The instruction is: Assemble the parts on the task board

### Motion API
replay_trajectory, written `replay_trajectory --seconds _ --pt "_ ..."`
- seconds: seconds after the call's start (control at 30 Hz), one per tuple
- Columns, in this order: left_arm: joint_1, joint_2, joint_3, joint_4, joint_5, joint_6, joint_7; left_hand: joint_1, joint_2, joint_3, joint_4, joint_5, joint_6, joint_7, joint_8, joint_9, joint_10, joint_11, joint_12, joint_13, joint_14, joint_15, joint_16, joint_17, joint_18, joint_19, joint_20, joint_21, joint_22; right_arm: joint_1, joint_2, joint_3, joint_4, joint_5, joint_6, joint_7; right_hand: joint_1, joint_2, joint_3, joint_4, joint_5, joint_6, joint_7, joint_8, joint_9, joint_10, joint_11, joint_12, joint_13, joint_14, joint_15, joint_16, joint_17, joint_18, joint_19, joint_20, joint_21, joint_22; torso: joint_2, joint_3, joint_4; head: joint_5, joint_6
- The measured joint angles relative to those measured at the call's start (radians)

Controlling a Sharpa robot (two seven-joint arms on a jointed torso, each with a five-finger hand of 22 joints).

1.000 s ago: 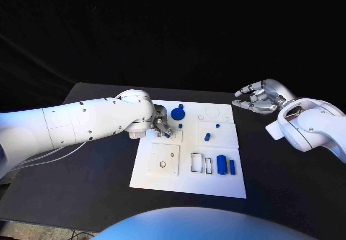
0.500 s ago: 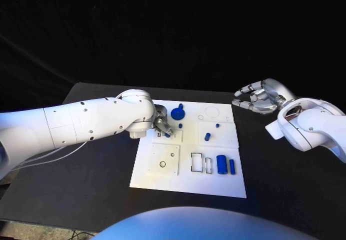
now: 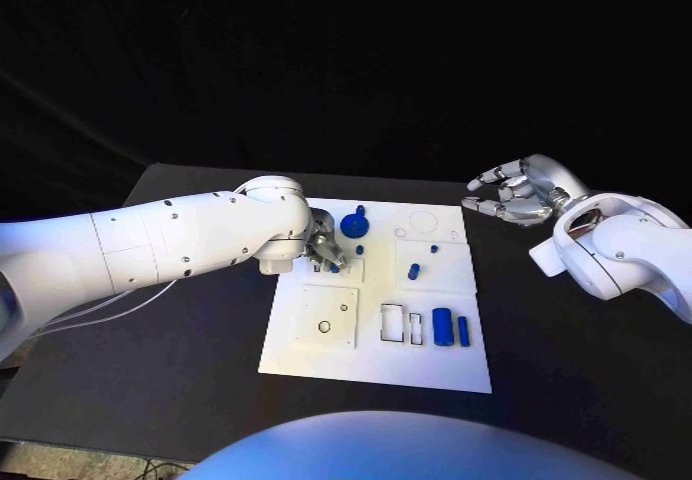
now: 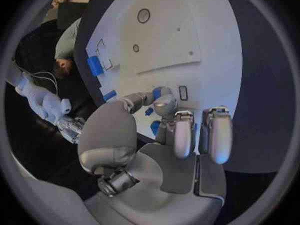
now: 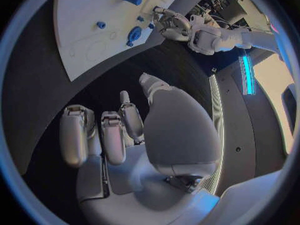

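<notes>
Head view has my left hand (image 3: 320,247) low over the board's (image 3: 378,372) far left part, fingers pinching a small blue part (image 3: 335,266) above the plate. If my pinch loosens or I push at a tilt, the part could skid off its slot or jam crooked. My right hand (image 3: 516,194) hangs beyond the board's far right corner, fingers curled apart, holding nothing.
</notes>
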Motion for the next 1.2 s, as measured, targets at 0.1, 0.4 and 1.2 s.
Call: replay_trajectory --seconds 0.1,0.4,1.2 --pt "0.000 0.001 0.000 -0.004 0.002 0.001 -0.001 -0.015 -0.004 0.003 0.002 -0.024 0.000 0.000 0.000 0.000 0.000 0.000 0.000 0.001 0.000 0.000 0.000 0.000 0.000 0.000 0.000 0.000 0.000 0.000 0.000 0.000 0.000 0.001 0.000 0.000 0.000 0.000 0.000 0.000 0.000 0.000 0.000 0.000 0.000 0.000 0.000 0.000 0.000 0.000 0.000 0.000 0.000 0.000 0.000 0.000 0.000 0.000 0.000 0.0002 0.0000 -0.001 -0.001" --pt "0.000 0.006 0.001 -0.015 0.007 0.001 -0.002 -0.052 -0.018 0.060 -0.041 -0.110 0.004 -0.011 -0.011 0.000 0.000 0.000 0.003 0.003 0.000 -0.007 0.000 0.000 0.000 0.000 0.000 0.000 0.000 -0.001 0.000 0.000 0.000 0.002 0.000 0.000 -0.008 0.000 0.000 0.000 0.000 0.000 0.000 0.004 0.001 0.000 0.000 0.000 0.000 0.000 0.000 0.000 0.000 0.000 0.000 0.000 0.000 0.000 -0.001 0.0003 0.0012 -0.007 0.000" --pt "-0.001 -0.006 0.000 -0.017 0.008 -0.003 -0.006 -0.038 -0.036 -0.234 0.172 -0.322 0.034 -0.012 -0.036 -0.008 0.003 -0.004 0.024 0.012 0.000 -0.007 0.000 0.000 0.000 -0.004 -0.003 0.004 0.000 -0.002 -0.003 0.000 0.000 0.004 0.000 0.001 -0.022 -0.001 0.000 0.000 -0.008 0.000 0.000 0.004 0.002 0.000 0.000 0.000 0.001 0.000 0.000 0.000 0.000 0.000 0.000 0.000 0.000 0.000 -0.002 -0.0010 0.0017 -0.008 0.003"
